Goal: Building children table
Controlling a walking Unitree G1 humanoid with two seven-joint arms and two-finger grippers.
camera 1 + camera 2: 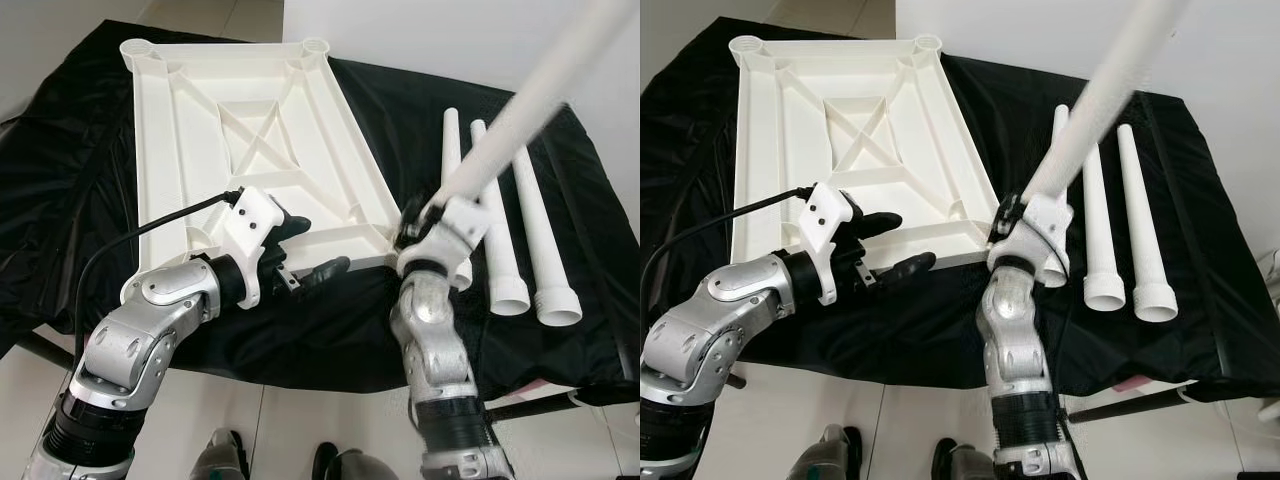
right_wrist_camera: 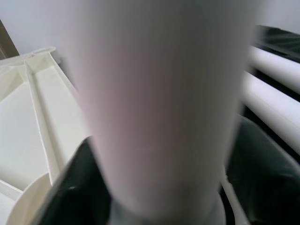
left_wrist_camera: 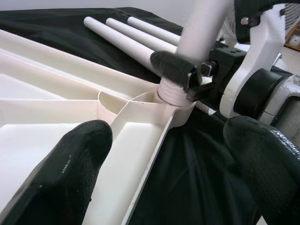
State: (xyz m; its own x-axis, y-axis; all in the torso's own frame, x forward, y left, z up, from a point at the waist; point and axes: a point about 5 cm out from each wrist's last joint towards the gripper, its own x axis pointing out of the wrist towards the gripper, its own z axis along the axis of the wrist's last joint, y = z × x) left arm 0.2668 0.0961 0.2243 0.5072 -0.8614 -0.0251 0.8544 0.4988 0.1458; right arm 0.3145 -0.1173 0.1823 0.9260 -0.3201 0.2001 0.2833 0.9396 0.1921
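A white plastic table top (image 1: 250,130) lies upside down on the black cloth, ribs facing up. My right gripper (image 1: 418,222) is shut on a white table leg (image 1: 520,110), which stands tilted with its threaded end at the near right corner socket (image 3: 171,96). In the right wrist view the leg (image 2: 159,103) sits between the dark fingers (image 2: 70,197). My left gripper (image 1: 322,243) is open at the top's near edge, just left of that corner. One finger (image 3: 70,173) is over the tray's inside, the other (image 3: 262,159) over the cloth.
Three more white legs (image 1: 535,225) lie side by side on the black cloth (image 1: 60,180) to the right of the table top. The cloth-covered surface ends just before my arms, with pale floor (image 1: 300,420) below. A white wall (image 1: 450,40) is behind.
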